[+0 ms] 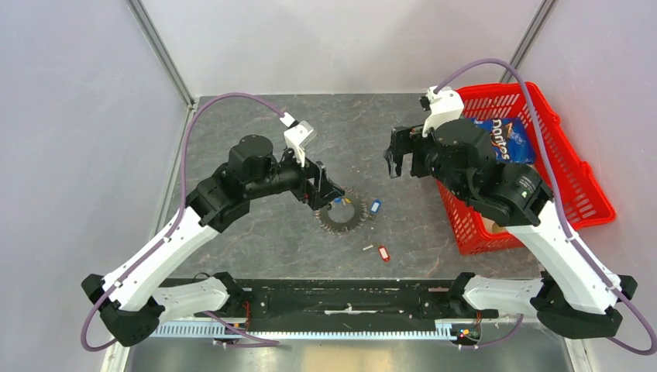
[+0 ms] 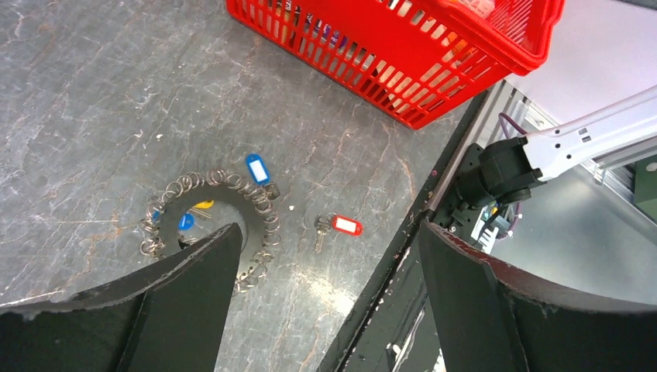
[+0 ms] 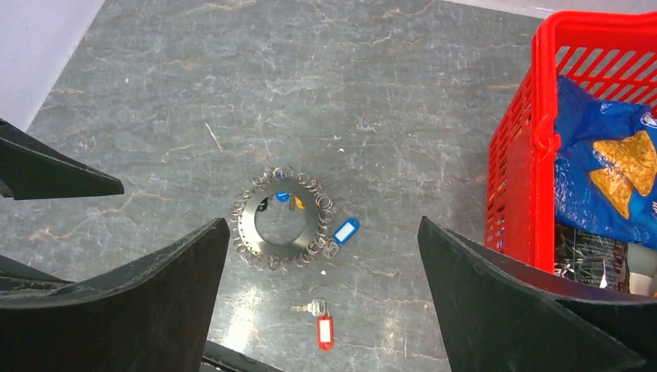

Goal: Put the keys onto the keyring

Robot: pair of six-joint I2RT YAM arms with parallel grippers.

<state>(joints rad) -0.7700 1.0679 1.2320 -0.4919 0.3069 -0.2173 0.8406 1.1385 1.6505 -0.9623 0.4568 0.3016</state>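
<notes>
At the middle of the bench (image 1: 256,240) the keyring (image 1: 343,213) lies flat. It is a grey metal disc with a wide round hole, and the small wire loops crowding its rim give it a toothed outline. It sits where both arms can reach it.

The left fingers (image 2: 178,310) hang high above the bench, spread wide and holding nothing, probably placed to steady or take the ring. The right fingers (image 3: 496,310) hover higher, toward the red basket (image 1: 577,209), equally wide and empty, looking down on ring and keys alike.

A blue-tagged key (image 3: 345,230) lies against the rim, apparently caught on a loop, and small blue and yellow tags (image 3: 283,197) show inside the hole. One red-tagged key (image 3: 325,329) lies loose, apart from the ring on the side of the arms' bases — thin silver metal with a glossy plastic tag, flat on the mottled stone-like top, so likely awkward to pinch. The basket is a plastic lattice holding a crinkly blue chip bag (image 1: 507,139).
</notes>
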